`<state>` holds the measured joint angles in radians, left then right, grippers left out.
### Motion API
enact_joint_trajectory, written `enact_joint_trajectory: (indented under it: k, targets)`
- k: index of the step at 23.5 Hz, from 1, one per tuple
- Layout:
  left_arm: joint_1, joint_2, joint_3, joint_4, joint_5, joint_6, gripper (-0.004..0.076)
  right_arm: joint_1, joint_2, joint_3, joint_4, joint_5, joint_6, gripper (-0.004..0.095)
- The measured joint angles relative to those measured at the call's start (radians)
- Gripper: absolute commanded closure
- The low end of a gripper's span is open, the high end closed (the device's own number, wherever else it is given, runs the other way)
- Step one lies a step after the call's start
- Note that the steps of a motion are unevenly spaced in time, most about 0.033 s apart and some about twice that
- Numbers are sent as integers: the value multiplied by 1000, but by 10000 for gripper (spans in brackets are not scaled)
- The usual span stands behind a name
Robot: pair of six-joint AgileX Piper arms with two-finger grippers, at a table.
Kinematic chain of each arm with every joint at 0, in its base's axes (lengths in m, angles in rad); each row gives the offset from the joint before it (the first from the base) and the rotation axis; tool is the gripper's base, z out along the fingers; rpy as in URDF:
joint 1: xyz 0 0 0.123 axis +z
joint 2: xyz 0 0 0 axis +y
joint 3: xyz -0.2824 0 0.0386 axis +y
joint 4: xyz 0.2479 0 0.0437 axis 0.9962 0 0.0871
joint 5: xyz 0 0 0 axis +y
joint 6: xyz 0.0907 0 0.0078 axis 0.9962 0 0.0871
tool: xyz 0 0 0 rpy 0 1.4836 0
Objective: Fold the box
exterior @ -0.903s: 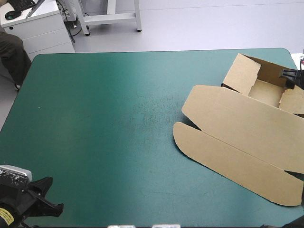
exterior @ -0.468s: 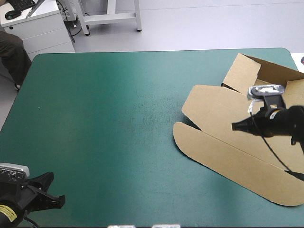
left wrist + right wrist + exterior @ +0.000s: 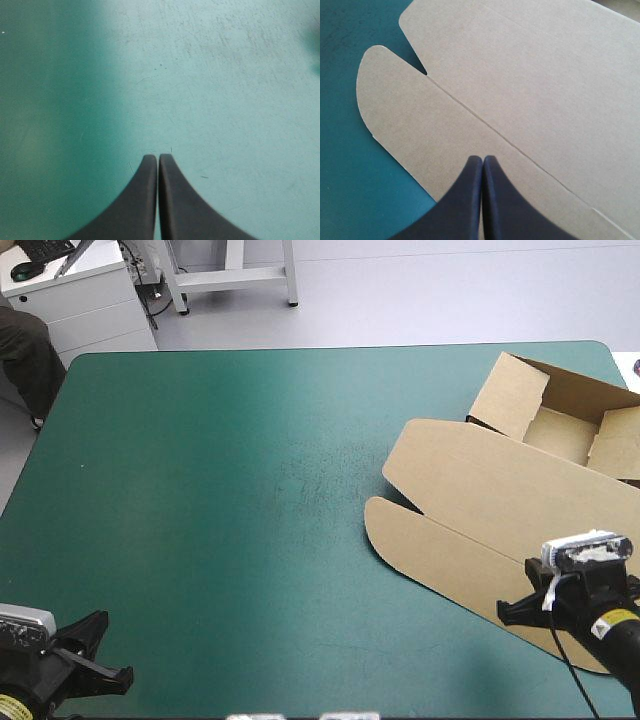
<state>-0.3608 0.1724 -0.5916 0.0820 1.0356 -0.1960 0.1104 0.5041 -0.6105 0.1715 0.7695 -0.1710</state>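
The brown box [image 3: 500, 490] lies at the table's right side. Its tray [image 3: 560, 430] stands at the far right with walls raised, and the lid lies flat toward the front with a rounded flap [image 3: 440, 550]. My right gripper [image 3: 505, 612] hovers shut over the near end of that flap, with nothing between its fingers. In the right wrist view the right gripper [image 3: 482, 158] points along the flap [image 3: 405, 115] beside the crease to the lid panel [image 3: 535, 70]. My left gripper [image 3: 120, 677] is shut at the front left corner. In its own view the left gripper [image 3: 158, 156] has only teal-green cover [image 3: 210, 90] ahead of it.
The tray's far wall [image 3: 585, 390] sits close to the table's far right corner, and the box runs out to the right edge. A white cabinet [image 3: 80, 295] stands beyond the far left corner. The teal-green cover [image 3: 220, 500] stretches between the two arms.
My right arm has drawn back from the tray, across the lid, to the front flap, and its fingers have shut. The left gripper has barely shifted.
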Motion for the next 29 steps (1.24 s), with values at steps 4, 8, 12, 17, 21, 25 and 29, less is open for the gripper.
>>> enact_joint_trajectory:
  k: [4, 8, 12, 17, 21, 25, 29]
  targets:
    - [0, -65, 55, 3, -25, 3, 734, 0, -129, 69, 5, -12, 0, 928]
    - [0, -134, 96, 28, -61, 4, 734, 0, -256, 131, 5, -23, 3, 928]
    - [0, -170, 96, 40, -66, 4, 734, 0, -341, 170, -2, -37, 46, 928]
    - [0, -189, 97, 58, -68, 4, 734, 0, -441, 206, -23, -39, 72, 928]
    - [0, -189, 104, 69, -90, 4, 734, 0, -515, 209, -29, -39, 80, 928]
    - [0, -189, 105, 72, -102, 4, 734, 0, -517, 211, -29, -39, 84, 928]
    - [0, -189, 114, 72, -105, 4, 734, 0, -518, 211, -30, -39, 87, 928]
